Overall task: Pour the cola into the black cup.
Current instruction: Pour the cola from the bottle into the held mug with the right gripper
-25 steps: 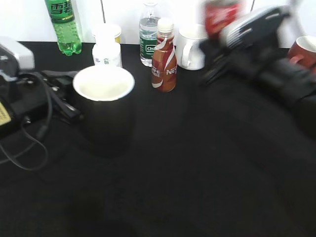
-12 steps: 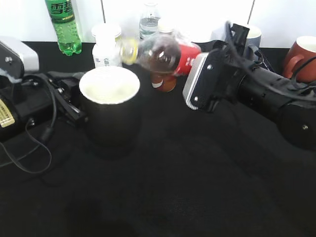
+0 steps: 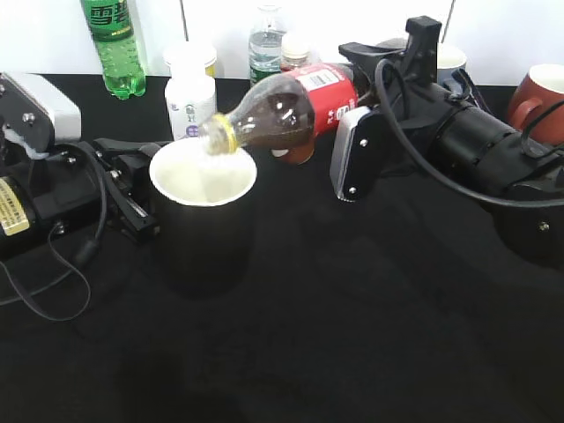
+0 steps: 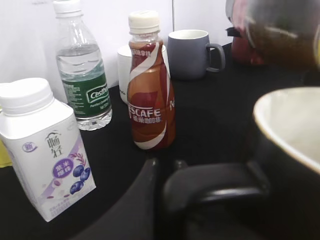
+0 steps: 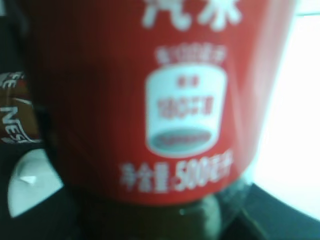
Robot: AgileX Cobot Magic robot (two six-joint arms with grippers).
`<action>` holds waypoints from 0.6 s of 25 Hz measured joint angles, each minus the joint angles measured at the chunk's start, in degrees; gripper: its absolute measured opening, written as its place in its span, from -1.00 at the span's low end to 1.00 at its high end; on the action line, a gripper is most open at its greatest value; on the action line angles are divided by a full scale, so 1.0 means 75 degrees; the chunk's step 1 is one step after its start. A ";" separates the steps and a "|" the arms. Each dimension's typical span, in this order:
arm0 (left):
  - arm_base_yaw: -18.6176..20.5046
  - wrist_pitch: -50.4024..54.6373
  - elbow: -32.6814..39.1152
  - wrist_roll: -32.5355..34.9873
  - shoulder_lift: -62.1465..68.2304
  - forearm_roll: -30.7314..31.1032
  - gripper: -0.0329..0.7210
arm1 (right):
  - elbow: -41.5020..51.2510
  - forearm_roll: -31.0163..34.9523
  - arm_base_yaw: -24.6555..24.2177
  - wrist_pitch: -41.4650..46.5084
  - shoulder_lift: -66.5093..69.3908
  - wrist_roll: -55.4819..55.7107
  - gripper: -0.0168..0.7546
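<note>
The cola bottle [image 3: 295, 101] lies tilted nearly flat, its red label towards my right gripper [image 3: 357, 88], which is shut on its lower part. Its neck, with a yellow ring, hangs over the far rim of the black cup [image 3: 204, 225]. The cup's white inside shows no liquid. My left gripper [image 3: 132, 189] is at the cup's left side, shut on the handle [image 4: 215, 185]. In the left wrist view the cup [image 4: 292, 150] is at the right, with the bottle [image 4: 280, 30] above it. The red label [image 5: 150, 100] fills the right wrist view.
Behind the cup stand a white milk carton [image 3: 190, 97], an orange-brown coffee bottle [image 4: 150, 95], a water bottle [image 4: 82, 75] and a green soda bottle [image 3: 113, 44]. A grey mug [image 4: 192, 52] and a red-brown mug [image 3: 539, 101] are at the back right. Cables trail from the left arm.
My right gripper has carried the cola bottle from the back right leftwards and tipped it over, bringing its neck down to the cup's rim. The cup has shifted slightly right.
</note>
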 joint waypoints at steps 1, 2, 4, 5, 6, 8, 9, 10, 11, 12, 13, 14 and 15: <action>0.0000 0.0000 0.0000 0.0000 0.0000 0.0000 -0.78 | 0.0000 0.0025 0.0000 0.0000 0.0000 -0.0200 -0.01; 0.0000 0.0000 0.0000 0.0000 0.0000 0.0007 -0.78 | 0.0000 0.0067 0.0000 0.0000 0.0000 -0.0343 -0.01; 0.0000 -0.0007 0.0000 0.0000 0.0000 0.0007 -0.78 | 0.0000 0.0141 0.0000 -0.0006 0.0000 -0.0606 -0.01; 0.0000 -0.0025 0.0000 0.0000 0.0000 0.0007 -0.78 | 0.0000 0.0165 0.0000 -0.0046 0.0000 -0.0669 -0.01; 0.0000 -0.0055 0.0000 0.0000 0.0000 0.0014 -0.78 | 0.0000 0.0174 0.0000 -0.0091 0.0000 -0.0695 -0.01; 0.0000 -0.0070 0.0000 0.0000 0.0006 0.0014 -0.78 | 0.0000 0.0174 0.0000 -0.0172 0.0000 -0.0729 -0.01; 0.0000 -0.0080 0.0000 0.0000 0.0006 0.0014 -0.78 | 0.0000 0.0182 0.0000 -0.0227 0.0000 -0.0739 -0.01; 0.0000 -0.0083 0.0000 0.0000 0.0006 0.0014 -0.78 | 0.0000 0.0189 0.0000 -0.0230 0.0000 -0.0739 -0.01; 0.0000 -0.0083 0.0000 0.0000 0.0006 0.0014 -0.78 | 0.0000 0.0189 0.0000 -0.0230 0.0000 -0.0753 -0.01; 0.0000 -0.0089 0.0000 0.0000 0.0006 0.0014 -0.78 | 0.0000 0.0189 0.0000 -0.0236 0.0000 -0.0827 -0.01; 0.0000 -0.0089 0.0000 0.0000 0.0006 0.0014 -0.78 | 0.0000 0.0189 0.0000 -0.0236 0.0000 -0.0831 -0.01; 0.0000 -0.0089 0.0000 0.0000 0.0006 0.0014 -0.78 | 0.0000 0.0189 0.0000 -0.0236 0.0000 -0.0846 -0.01; 0.0000 -0.0089 0.0000 0.0007 0.0006 0.0014 -0.78 | 0.0000 0.0189 0.0000 -0.0239 0.0000 -0.0852 -0.01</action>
